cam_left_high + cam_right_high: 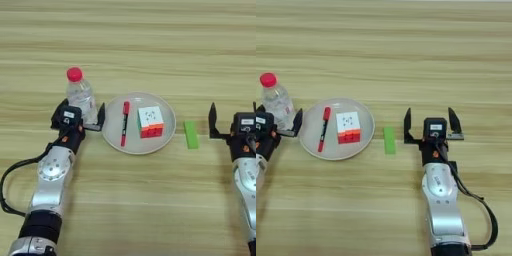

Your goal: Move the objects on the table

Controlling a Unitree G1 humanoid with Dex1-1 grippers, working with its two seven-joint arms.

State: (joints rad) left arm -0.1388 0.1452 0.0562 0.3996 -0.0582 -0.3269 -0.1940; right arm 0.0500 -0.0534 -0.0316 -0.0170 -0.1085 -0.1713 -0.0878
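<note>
A clear plastic bottle (80, 96) with a red cap stands upright at the left of the table (150, 45). My left gripper (81, 114) is open, with one black finger on each side of the bottle's lower part and a gap to its right finger (102, 115). To the right of it lies a round white plate (166, 111). The plate holds a red marker pen (124, 123) and a small colourful puzzle cube (150, 121). A flat green block (389, 139) lies just right of the plate. My right gripper (429, 113) is open beside the block, holding nothing.
Bare wood stretches across the far half of the table. Both silver forearms reach in from the near edge, the left one (52, 172) with a black cable looping at its side.
</note>
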